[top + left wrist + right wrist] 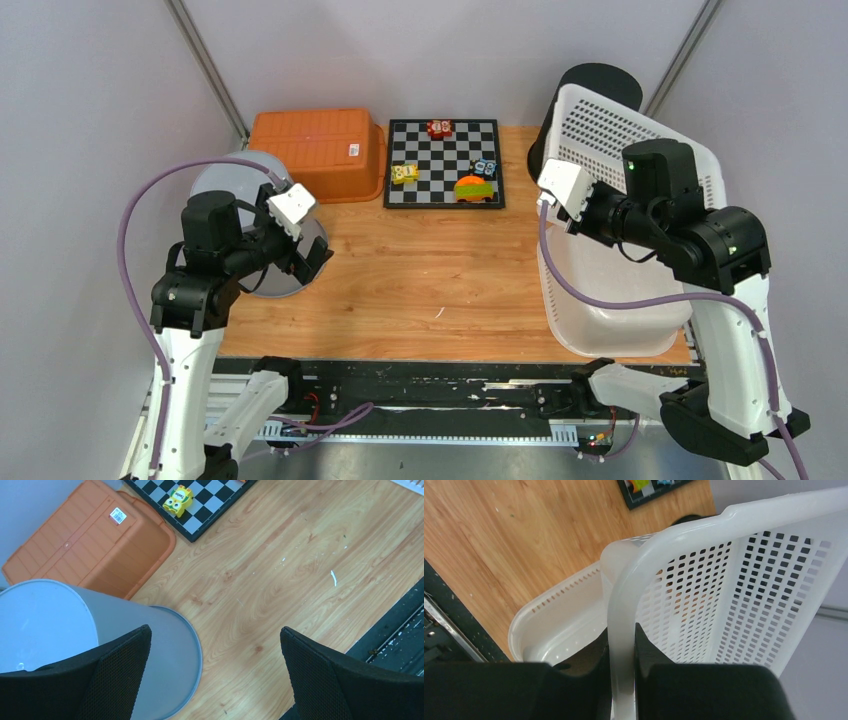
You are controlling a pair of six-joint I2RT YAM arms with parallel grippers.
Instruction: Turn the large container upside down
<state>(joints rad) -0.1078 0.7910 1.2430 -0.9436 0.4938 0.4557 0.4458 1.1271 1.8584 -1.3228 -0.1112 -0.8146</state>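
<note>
Bare tabletop (430, 270) open mid-table — grey bin (222, 178) left, white basket (600, 325) right, chessboard (445, 160) beyond.

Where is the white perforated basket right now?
Top view: the white basket stands tilted on the right side of the table, its rim pinched by the right gripper, with a black bin behind it and the chessboard to its left.

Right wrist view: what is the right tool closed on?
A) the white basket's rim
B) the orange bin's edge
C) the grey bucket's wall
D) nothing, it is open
A: the right tool is pinched on the rim of the white basket, with one finger on each side of the rim.
</note>
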